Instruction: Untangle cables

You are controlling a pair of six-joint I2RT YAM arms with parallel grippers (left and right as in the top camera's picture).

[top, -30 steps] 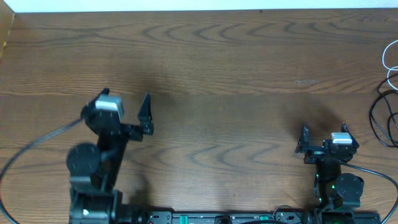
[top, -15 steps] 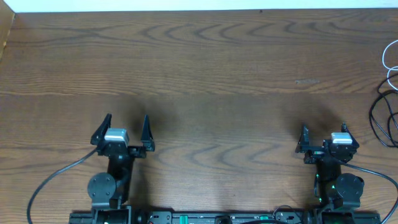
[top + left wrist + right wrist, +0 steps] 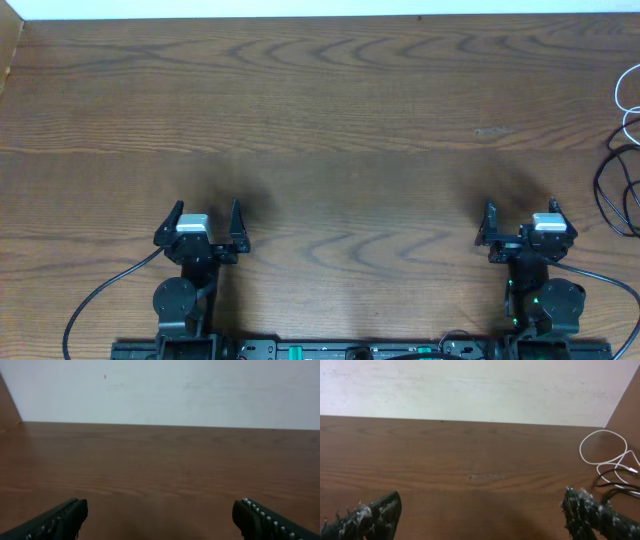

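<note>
A thin white cable (image 3: 626,96) loops at the table's far right edge, with a thin black cable (image 3: 612,190) lying just below it; both run partly out of the overhead view. The right wrist view shows the white cable (image 3: 600,452) and the black cable (image 3: 615,482) crossing on the wood. My left gripper (image 3: 204,216) is open and empty near the front left; its fingers frame bare wood (image 3: 160,520). My right gripper (image 3: 520,215) is open and empty near the front right (image 3: 482,517), left of the cables.
The wooden table (image 3: 320,130) stretches between both arms. A white wall borders its far edge (image 3: 320,8). Thick black arm wires (image 3: 100,300) curve by the left base and the right base (image 3: 600,278).
My left arm has pulled back toward the front edge and straightened, its gripper still open. The right arm and the cables have not moved.
</note>
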